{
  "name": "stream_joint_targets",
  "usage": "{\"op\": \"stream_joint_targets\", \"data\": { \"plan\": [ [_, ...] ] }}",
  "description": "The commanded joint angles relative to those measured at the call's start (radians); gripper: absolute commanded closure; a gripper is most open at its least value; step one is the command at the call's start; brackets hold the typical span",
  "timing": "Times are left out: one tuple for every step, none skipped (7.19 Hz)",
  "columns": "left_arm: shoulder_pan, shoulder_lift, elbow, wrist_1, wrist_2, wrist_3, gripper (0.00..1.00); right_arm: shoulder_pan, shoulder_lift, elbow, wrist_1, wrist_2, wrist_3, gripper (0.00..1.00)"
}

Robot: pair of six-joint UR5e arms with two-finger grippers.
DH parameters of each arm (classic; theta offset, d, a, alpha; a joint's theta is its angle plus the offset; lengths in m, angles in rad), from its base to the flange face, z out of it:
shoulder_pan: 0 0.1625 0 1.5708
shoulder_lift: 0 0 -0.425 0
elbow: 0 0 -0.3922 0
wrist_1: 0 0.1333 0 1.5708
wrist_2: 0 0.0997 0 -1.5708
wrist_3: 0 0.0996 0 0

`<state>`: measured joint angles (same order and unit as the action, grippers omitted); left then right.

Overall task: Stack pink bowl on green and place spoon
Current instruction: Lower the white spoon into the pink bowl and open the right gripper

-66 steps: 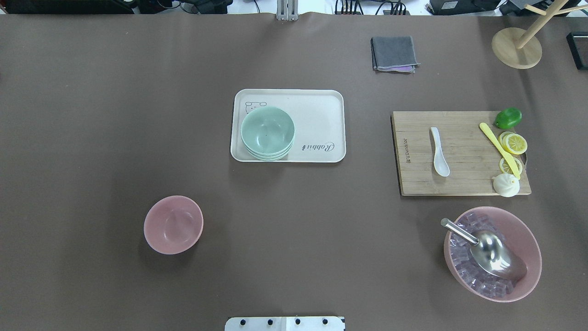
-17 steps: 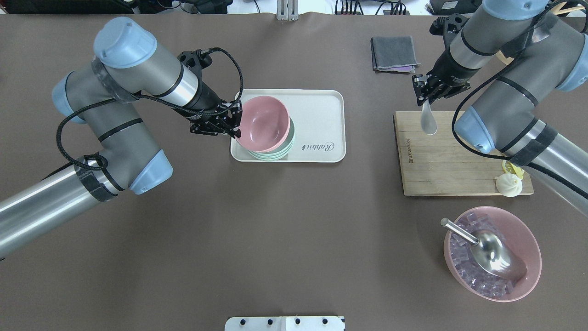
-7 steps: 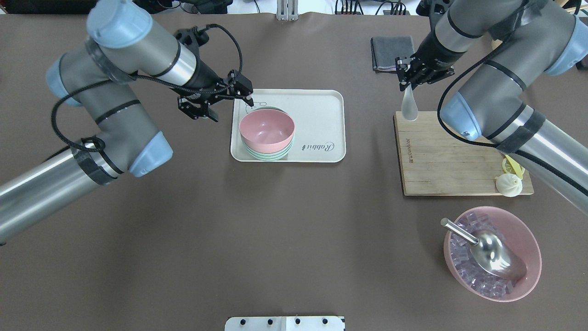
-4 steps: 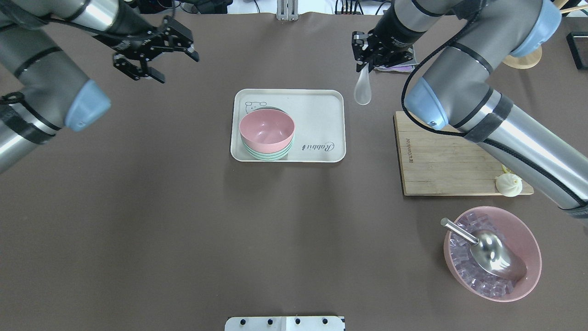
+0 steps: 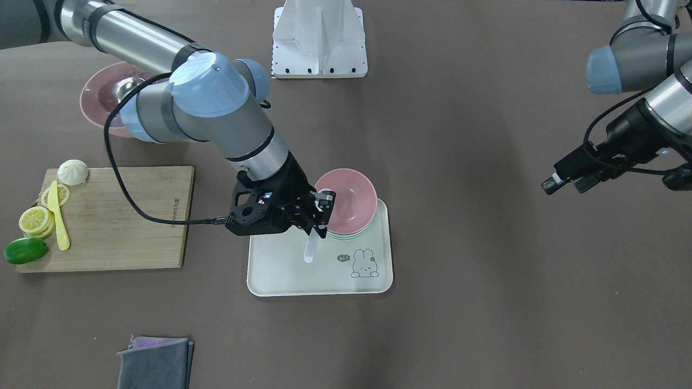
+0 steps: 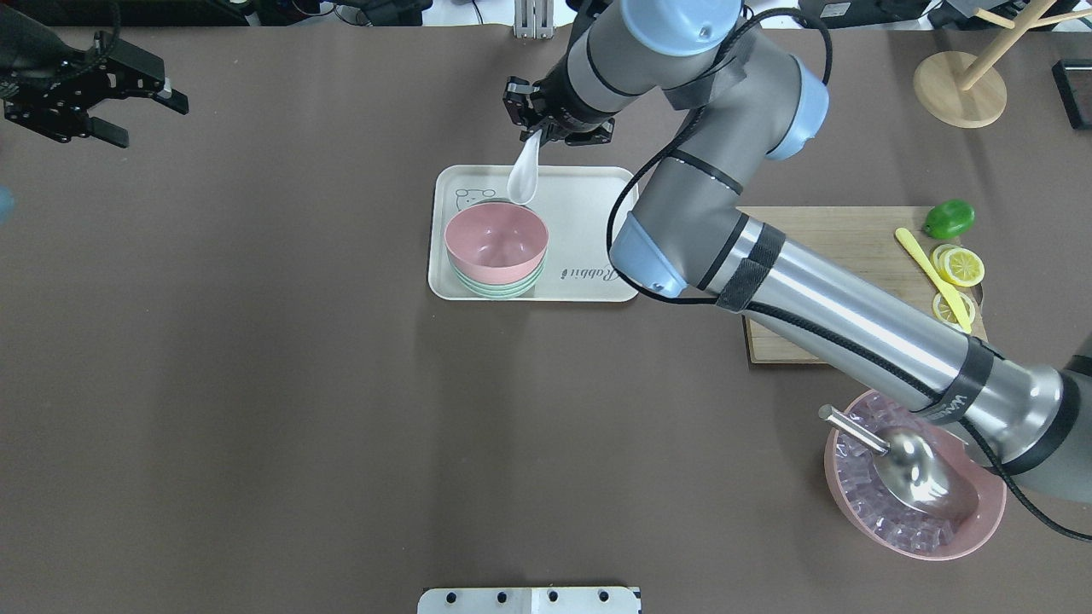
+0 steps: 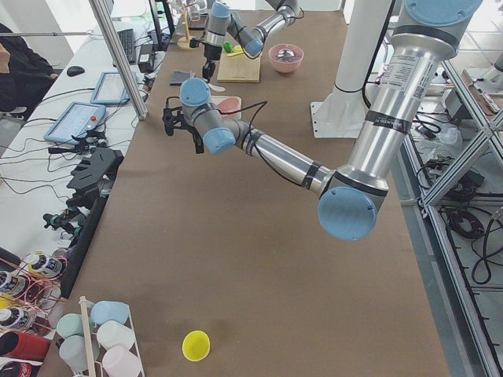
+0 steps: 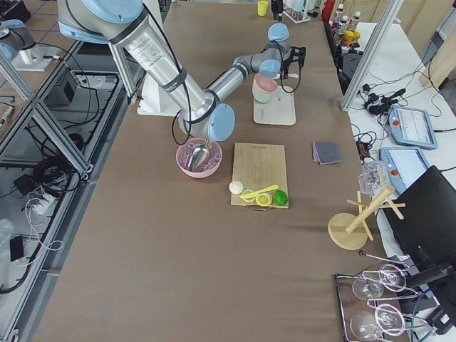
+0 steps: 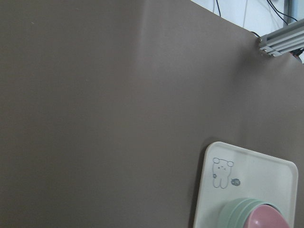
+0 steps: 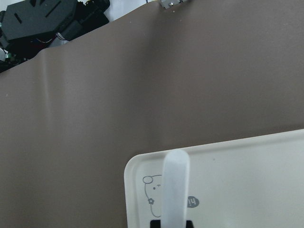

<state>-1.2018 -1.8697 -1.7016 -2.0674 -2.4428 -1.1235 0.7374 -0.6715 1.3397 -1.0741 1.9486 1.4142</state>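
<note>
now the right gripper (image 6: 540,129) pinches the spoon (image 6: 522,179) handle between its jaws.

Bright, even overhead light — soft shadows, sharp focus, close spoon (image 10: 175,190) blurred

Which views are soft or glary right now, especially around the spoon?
Right wrist view: the spoon sits close to the lens and is blurred, its edges smeared, while the tray behind it is sharper. Overhead view: the spoon is crisp, with bright specular glare on the separate metal scoop in the pink bowl. Left wrist view: even light, with no glare.
</note>
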Motion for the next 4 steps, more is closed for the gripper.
{"op": "stream_joint_targets", "data": {
  "plan": [
    [-0.025, 0.043, 0.0, 0.0, 0.001, 0.082, 0.02, -0.059, 0.018, -0.01, 0.011, -0.065, 0.032, 1.0],
    [-0.027, 0.043, 0.0, 0.0, 0.001, 0.083, 0.02, -0.067, 0.016, -0.008, 0.01, -0.065, 0.052, 1.0],
    [-0.028, 0.043, 0.002, 0.0, 0.001, 0.083, 0.02, -0.069, 0.01, -0.007, 0.009, -0.065, 0.051, 1.0],
    [-0.028, 0.043, 0.002, 0.0, 0.001, 0.083, 0.02, -0.075, -0.017, 0.001, 0.008, -0.062, 0.037, 0.26]
  ]
}}
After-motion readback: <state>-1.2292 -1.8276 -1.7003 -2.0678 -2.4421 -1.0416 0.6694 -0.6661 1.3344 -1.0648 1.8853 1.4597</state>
